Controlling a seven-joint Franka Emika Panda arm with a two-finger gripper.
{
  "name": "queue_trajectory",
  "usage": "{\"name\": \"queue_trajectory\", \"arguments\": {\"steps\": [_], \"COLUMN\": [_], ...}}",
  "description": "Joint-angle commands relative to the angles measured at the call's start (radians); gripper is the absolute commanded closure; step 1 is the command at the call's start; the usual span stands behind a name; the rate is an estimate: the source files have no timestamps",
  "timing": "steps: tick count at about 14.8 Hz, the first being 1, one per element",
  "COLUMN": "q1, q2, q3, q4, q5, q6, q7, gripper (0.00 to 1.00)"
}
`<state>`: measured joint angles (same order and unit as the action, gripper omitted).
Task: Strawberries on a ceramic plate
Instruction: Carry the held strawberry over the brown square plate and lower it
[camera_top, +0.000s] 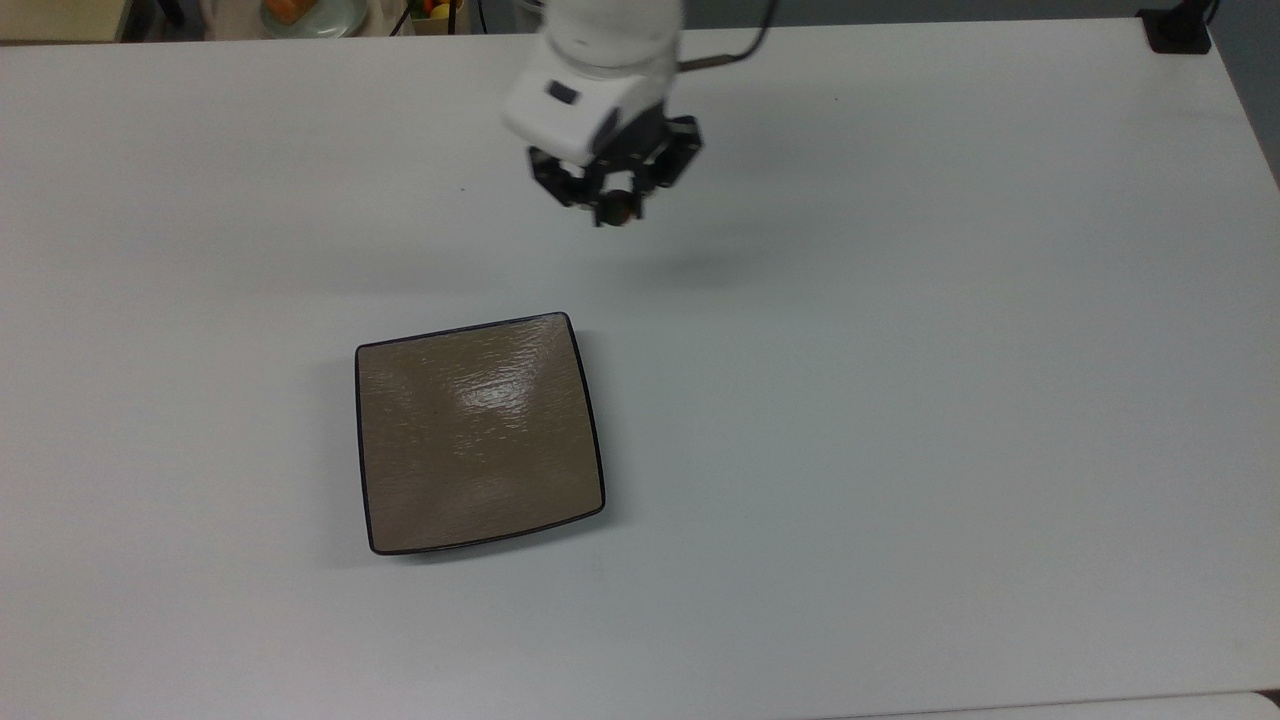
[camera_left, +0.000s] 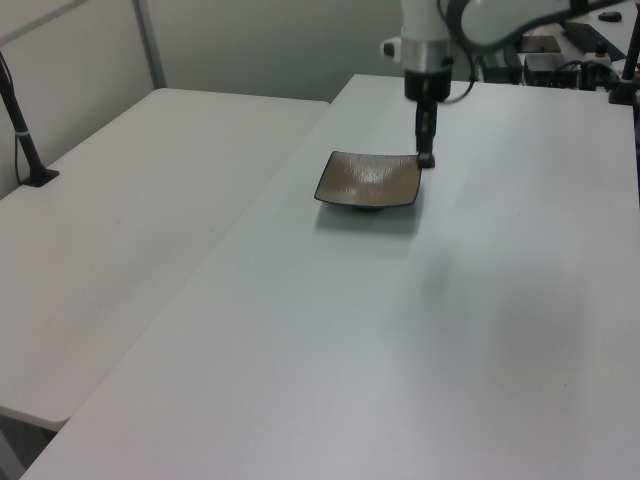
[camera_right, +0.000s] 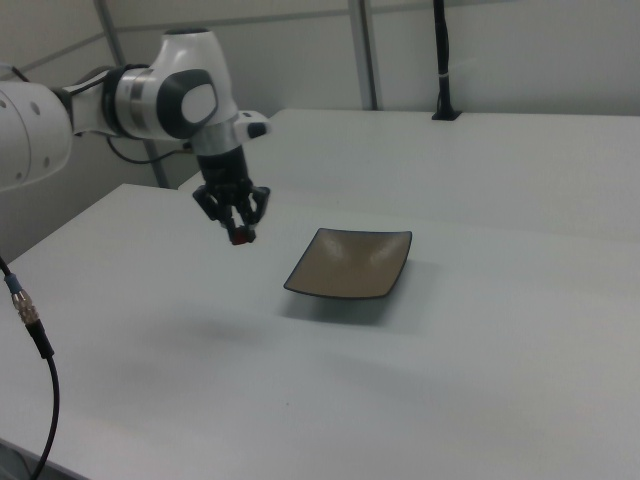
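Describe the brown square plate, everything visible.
The square tan-brown ceramic plate has rounded corners, a thin black rim and a glossy, streaked surface with a light glare. Its edges curve upward from a shallow centre. It sits flat and empty on the white table, touching nothing else. The gripper, holding a small red strawberry, hangs above the table beyond the plate's far edge in the top view.

strawberry (camera_top: 617, 207) mostly hidden between pincer (camera_top: 614, 212) fingers.
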<state>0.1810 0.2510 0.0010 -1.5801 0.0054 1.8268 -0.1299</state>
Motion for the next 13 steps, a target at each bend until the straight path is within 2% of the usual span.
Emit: {"name": "queue_trajectory", "arguments": {"steps": [1, 4, 5, 9, 13], "q1": [-0.104, -0.167, -0.19, -0.207, -0.199], "q2": [0.005, 0.046, 0.071, 0.142, 0.227], "q3": [0.008, 0.008, 0.008, 0.007, 0.007], "q4": [0.032, 0.04, 0.042, 0.035, 0.034], "q5": [0.024, 0.024, 0.03, 0.039, 0.061], "q6": [-0.043, -0.008, 0.081, 0.346, 0.501], "q7": [-0.181, -0.258, -0.272, -0.257, -0.235], "gripper": [0.95, 0.95, 0.95, 0.95, 0.94]}}
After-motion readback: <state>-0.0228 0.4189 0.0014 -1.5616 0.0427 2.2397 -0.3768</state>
